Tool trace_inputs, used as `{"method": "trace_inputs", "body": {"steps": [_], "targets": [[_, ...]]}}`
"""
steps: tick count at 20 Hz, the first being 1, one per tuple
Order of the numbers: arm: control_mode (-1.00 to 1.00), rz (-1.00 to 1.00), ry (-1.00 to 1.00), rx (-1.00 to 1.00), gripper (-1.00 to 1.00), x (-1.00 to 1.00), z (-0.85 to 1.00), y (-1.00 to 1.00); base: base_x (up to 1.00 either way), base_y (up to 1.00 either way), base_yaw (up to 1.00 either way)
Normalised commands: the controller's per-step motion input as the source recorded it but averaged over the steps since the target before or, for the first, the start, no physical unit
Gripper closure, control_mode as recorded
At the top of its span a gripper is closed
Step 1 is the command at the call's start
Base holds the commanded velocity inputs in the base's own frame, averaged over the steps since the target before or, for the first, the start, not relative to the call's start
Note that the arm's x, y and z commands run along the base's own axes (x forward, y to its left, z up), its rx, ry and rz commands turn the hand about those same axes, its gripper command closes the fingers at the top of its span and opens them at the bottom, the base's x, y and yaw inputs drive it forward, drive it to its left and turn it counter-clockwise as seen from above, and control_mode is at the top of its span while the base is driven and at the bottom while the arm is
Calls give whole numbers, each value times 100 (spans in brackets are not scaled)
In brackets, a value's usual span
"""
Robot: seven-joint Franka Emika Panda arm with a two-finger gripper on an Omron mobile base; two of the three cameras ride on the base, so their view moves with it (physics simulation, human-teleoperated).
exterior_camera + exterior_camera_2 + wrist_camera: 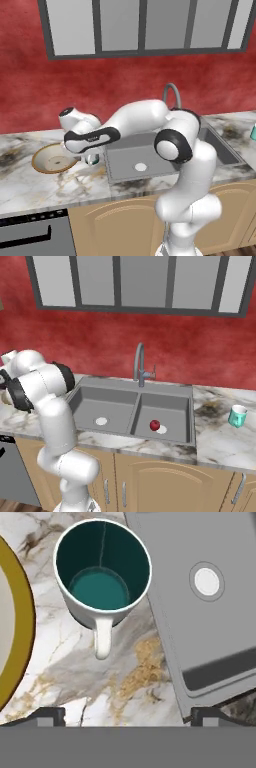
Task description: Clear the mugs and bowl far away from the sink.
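A mug [102,577] with a dark teal inside and a white handle stands upright on the marble counter, straight below my gripper [127,717]. The gripper is open, its fingertips [49,714] set wide and well short of the mug, holding nothing. The bowl's tan rim [22,612] curves just left of the mug, and the sink's left basin [220,637] lies on the mug's other side. In the left base view my hand hovers over the mug [91,160], between the bowl [52,159] and the sink [125,160]. A mint-green mug [237,416] stands on the counter right of the sink [115,401].
A curved grey tap [140,363] rises behind the sink. A small red round object [155,425] lies in the right basin. The red wall and a window run behind the counter. A dark appliance front [30,235] sits under the counter at the left.
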Motion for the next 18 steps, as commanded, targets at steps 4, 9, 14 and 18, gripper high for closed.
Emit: {"method": "trace_inputs", "body": {"steps": [4,9,14,18], "targets": [[-100,0,-5,1,-100,52,-37,0,0,0,0],[-100,0,-3,0,-100,50,-37,2,0,0,0],[-100,0,-3,1,-100,45,-38,1,0,0,0],[-100,0,-4,2,100,13,-25,0,0,0,0]]}}
